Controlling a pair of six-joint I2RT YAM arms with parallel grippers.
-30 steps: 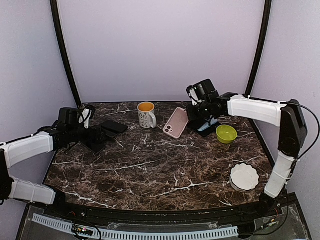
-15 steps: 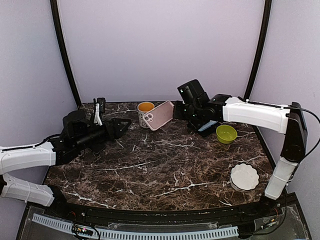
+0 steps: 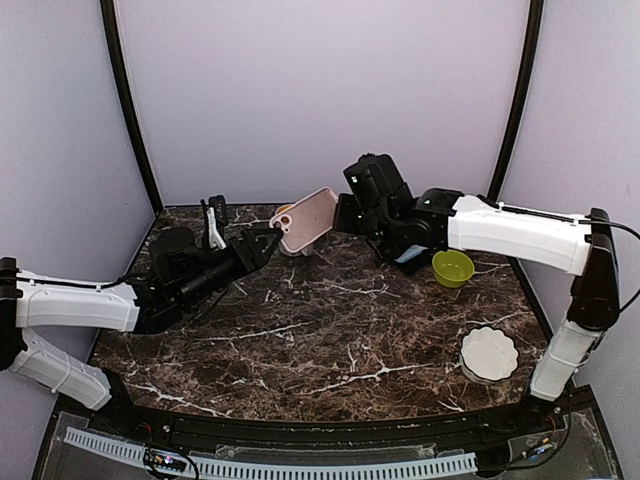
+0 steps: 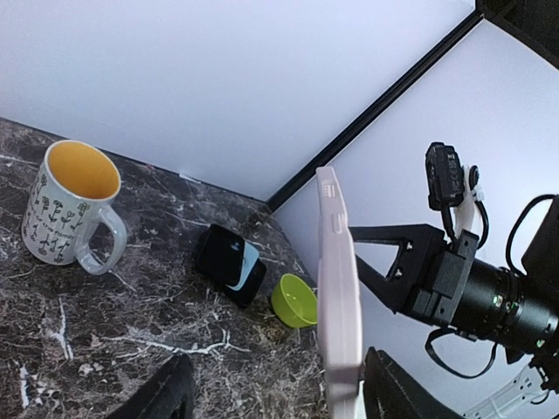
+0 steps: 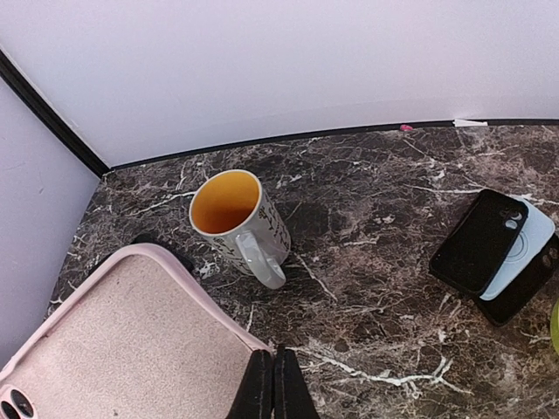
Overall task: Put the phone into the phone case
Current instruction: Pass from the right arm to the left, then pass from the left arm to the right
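While the right claw (image 5: 272, 384) is clamping one edge of the pink phone case (image 3: 305, 220), it is holding the case tilted in the air, close beside the mug (image 5: 236, 218) and off the worktop (image 3: 330, 330). Left of the mug, the left claw (image 4: 279, 393) is gaping open, the case's thin edge showing between its spread fingers (image 4: 166, 393).

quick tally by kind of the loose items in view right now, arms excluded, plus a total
mug: 1
green bowl: 1
white dish: 1
pink phone case: 1
dark phone-sized items, stacked beside the green bowl: 2
light blue phone-sized item, between those two: 1
Total: at least 7 in view
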